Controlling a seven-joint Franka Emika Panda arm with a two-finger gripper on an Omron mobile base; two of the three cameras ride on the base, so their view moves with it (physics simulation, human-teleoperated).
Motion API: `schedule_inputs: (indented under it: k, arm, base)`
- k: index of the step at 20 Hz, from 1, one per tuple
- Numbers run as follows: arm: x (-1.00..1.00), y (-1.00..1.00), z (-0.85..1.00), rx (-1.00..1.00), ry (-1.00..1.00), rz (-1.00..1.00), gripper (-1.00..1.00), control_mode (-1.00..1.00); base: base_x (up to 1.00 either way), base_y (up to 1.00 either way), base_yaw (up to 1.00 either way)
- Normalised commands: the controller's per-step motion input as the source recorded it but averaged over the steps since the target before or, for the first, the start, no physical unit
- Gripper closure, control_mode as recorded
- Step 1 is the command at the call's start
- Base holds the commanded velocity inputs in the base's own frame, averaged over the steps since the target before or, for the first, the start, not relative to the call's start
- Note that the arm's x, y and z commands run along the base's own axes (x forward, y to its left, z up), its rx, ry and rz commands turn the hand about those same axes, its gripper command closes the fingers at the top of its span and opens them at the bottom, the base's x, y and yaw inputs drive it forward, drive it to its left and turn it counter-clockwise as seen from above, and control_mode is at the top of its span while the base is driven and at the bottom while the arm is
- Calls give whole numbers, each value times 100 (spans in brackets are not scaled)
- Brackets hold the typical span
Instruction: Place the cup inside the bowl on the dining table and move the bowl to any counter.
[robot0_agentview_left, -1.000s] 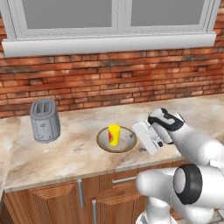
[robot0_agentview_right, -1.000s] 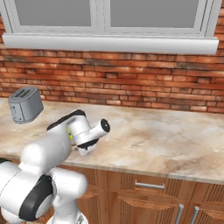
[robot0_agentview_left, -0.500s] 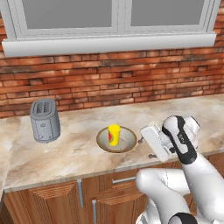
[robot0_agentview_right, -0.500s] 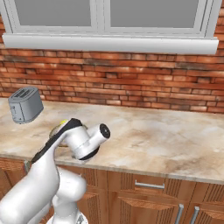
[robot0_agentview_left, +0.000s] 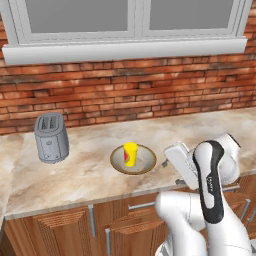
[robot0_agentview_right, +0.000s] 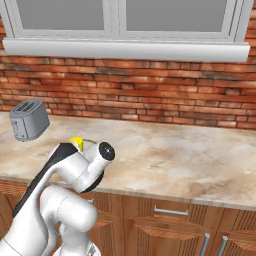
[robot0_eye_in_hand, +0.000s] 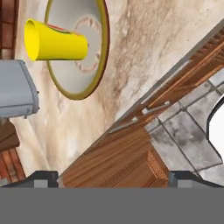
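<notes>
The small yellow cup (robot0_agentview_left: 130, 153) with a red mark on its side stands upright inside the wide shallow bowl (robot0_agentview_left: 145, 163), tan-grey within and darker at the rim, a little toward the bowl's 9 o'clock side. The bowl rests flat on the beige marble-patterned worktop (robot0_agentview_left: 90, 175), near its front edge, below the red brick wall (robot0_agentview_left: 125, 90) and the white-framed window (robot0_agentview_left: 130, 25).

At about 9 o'clock from the bowl, well apart from it, stands a grey 2-slot toaster (robot0_agentview_left: 51, 137) (upright, slots facing up). In the right base view the toaster (robot0_agentview_right: 29, 119) sits at the far left, and the cup's yellow rim (robot0_agentview_right: 76, 142) just peeks above the white arm.

The gripper (robot0_agentview_left: 169, 158) hangs just beside the bowl at its 3 o'clock side, apart from it, over the worktop's front edge. In the hand view the 2 dark fingertips (robot0_eye_in_hand: 41, 178) sit wide apart at the bottom corners with nothing between them; the cup (robot0_eye_in_hand: 54, 40) and bowl (robot0_eye_in_hand: 98, 65) lie toward 11 o'clock, and the brown wooden cabinet fronts (robot0_eye_in_hand: 127, 162) with silver handles (robot0_eye_in_hand: 155, 108) run below.
</notes>
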Motion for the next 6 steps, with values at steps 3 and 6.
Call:
schedule_inputs:
  k: [3,6]
  arm:
    - [-32,0,63,-12,0,0,-100,-100]
    - [-33,0,64,-14,0,0,-100,-100]
  base:
    - [0,0,0]
    - [0,0,0]
